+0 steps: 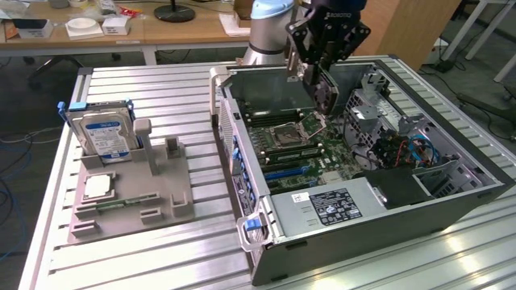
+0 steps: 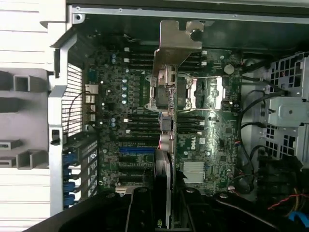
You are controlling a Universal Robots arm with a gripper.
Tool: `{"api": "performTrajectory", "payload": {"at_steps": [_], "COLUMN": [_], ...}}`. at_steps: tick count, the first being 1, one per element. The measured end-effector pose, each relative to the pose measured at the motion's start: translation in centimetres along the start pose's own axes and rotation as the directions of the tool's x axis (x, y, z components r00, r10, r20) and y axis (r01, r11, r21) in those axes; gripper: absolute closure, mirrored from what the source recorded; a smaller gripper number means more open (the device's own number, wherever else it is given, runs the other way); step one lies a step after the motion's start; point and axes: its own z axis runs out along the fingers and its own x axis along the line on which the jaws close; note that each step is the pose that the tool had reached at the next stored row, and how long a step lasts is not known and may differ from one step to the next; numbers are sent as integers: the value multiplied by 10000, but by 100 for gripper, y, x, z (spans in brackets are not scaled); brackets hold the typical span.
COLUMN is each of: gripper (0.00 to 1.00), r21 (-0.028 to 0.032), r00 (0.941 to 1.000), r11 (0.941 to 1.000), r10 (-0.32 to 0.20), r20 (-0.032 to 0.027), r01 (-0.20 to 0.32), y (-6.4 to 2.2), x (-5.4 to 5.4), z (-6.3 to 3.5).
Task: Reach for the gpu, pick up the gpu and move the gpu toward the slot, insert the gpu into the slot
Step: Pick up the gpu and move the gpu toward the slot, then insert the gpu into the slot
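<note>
My gripper [image 1: 316, 63] is shut on the gpu [image 1: 320, 90], which hangs on edge above the open computer case [image 1: 451, 199]. In the wrist view the gripper [image 2: 164, 205] clamps the card edge-on. The gpu's silver end bracket [image 2: 175, 46] points back toward my base, and its thin edge [image 2: 164, 145] runs over the green motherboard [image 2: 212, 130]. The card is in the air, well above the board. The blue slot [image 1: 286, 172] lies on the motherboard nearer the front of the case, beside black card slots. It shows in the wrist view as a blue slot [image 2: 136, 150] just beside the card's edge.
A silver-and-blue hard drive [image 1: 106, 130] stands in a grey fixture [image 1: 161, 193] on the exterior view's left, with a memory stick [image 1: 125, 201] and a processor chip [image 1: 98, 186]. Inside the case are the processor socket [image 1: 292, 130], a power supply [image 1: 327, 205] and cables [image 1: 407, 151].
</note>
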Motion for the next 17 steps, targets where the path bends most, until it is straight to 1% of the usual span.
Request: {"api": "performTrajectory", "payload": {"at_steps": [4, 11, 12, 16, 17], "gripper": [74, 74, 74, 74, 74], "r21": [0, -1, -1, 0, -3], "r00": [10000, 10000, 10000, 10000, 9997], "r11": [10000, 10000, 10000, 10000, 9997], "r10": [-1, 1, 2, 2, -261], "r20": [1, 2, 2, 2, 2], "r01": [1, -1, -2, -2, 261], "y": [-2, -5, -5, -5, -5], "x": [-158, -470, -497, -504, -504], "z": [4, 14, 15, 15, 15]}}
